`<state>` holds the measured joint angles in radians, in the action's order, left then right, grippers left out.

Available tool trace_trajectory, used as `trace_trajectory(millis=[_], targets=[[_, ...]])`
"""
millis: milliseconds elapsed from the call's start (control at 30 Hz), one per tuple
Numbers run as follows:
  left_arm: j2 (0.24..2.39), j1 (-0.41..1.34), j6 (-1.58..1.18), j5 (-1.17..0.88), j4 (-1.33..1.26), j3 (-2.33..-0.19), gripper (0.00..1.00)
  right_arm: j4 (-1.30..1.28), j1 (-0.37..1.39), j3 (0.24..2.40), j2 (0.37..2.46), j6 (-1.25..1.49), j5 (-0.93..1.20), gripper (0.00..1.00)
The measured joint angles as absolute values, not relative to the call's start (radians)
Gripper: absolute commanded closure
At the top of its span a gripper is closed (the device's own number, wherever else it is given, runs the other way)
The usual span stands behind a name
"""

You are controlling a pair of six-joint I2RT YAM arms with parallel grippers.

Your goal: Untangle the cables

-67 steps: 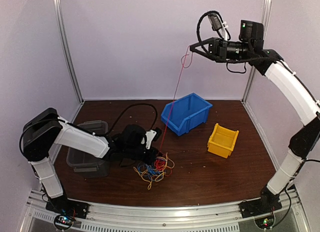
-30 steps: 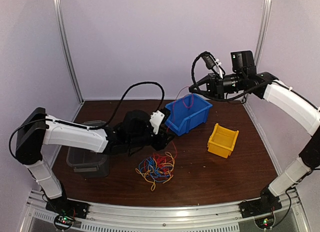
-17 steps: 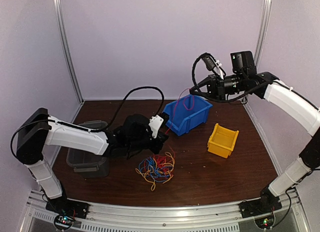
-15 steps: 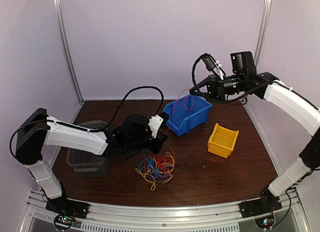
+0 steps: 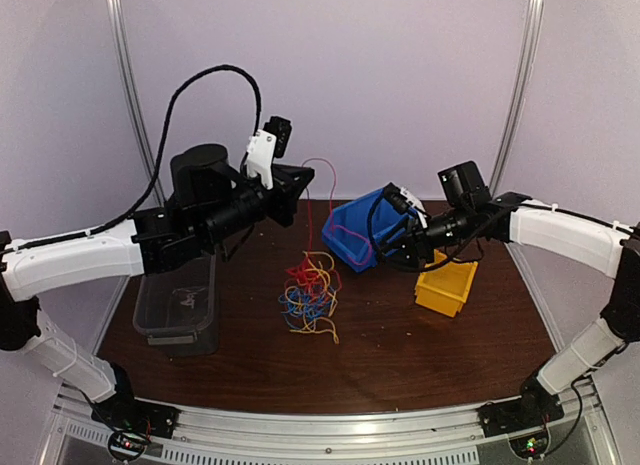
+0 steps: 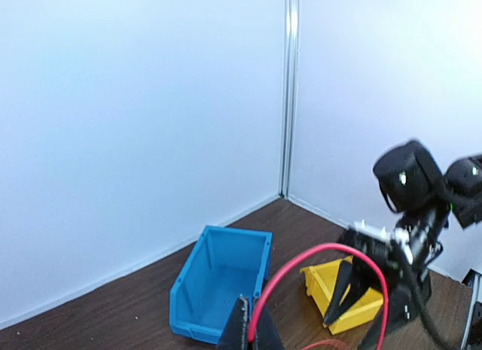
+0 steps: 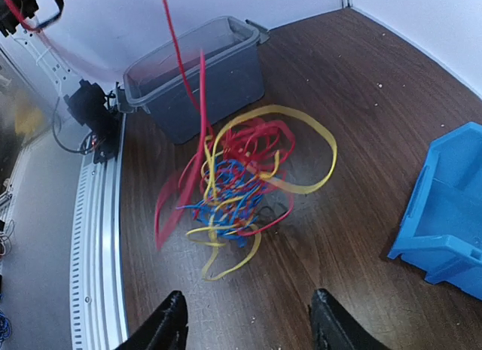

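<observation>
The cables (image 5: 311, 293) hang in a loose tangle of red, blue and yellow strands at the middle of the overhead frame, lifted off the table (image 5: 420, 360), with the top of the heap drawn up into a peak; in the right wrist view the tangle (image 7: 241, 181) fills the centre and some red strands on its left are blurred. One red cable (image 5: 308, 220) rises straight from that peak to the left gripper (image 5: 300, 183), which hangs high above the heap in the upper middle of the overhead frame, its jaws pressed together on the strand. In the left wrist view that red cable (image 6: 316, 254) comes out between the closed fingers (image 6: 239, 331) at the bottom edge and arcs to the right. The right gripper (image 7: 248, 320) sits right of centre, well above the table, jaws apart and empty, facing the tangle without touching it. Just behind it stands the blue bin (image 5: 352, 228), partly hidden by the gripper; the yellow bin (image 5: 445, 287) is just beside that, lower right. The grey tub (image 5: 180, 307) sits at the left of the table, under the left arm, apart from the cables
</observation>
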<state>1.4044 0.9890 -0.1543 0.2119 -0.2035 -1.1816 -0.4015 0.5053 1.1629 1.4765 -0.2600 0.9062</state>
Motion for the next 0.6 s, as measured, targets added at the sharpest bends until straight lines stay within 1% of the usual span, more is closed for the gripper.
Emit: trace_trajectory(millis=[133, 267, 500, 600], targets=[[1.386, 0.987, -0.130, 0.233, -0.192, -1.253, 1.00, -0.370, 0.597, 1.118, 1.487, -0.268, 0.865, 0.37], [1.385, 0.987, -0.121, 0.237, -0.170, -1.267, 1.00, -0.343, 0.666, 1.127, 1.528, -0.266, 0.846, 0.34], [1.385, 0.987, -0.137, 0.224, -0.145, -1.266, 1.00, -0.278, 0.685, 1.248, 1.612, -0.234, 0.794, 0.32], [1.385, 0.987, -0.148, 0.216, -0.144, -1.266, 1.00, -0.224, 0.697, 1.281, 1.641, -0.233, 0.770, 0.27]])
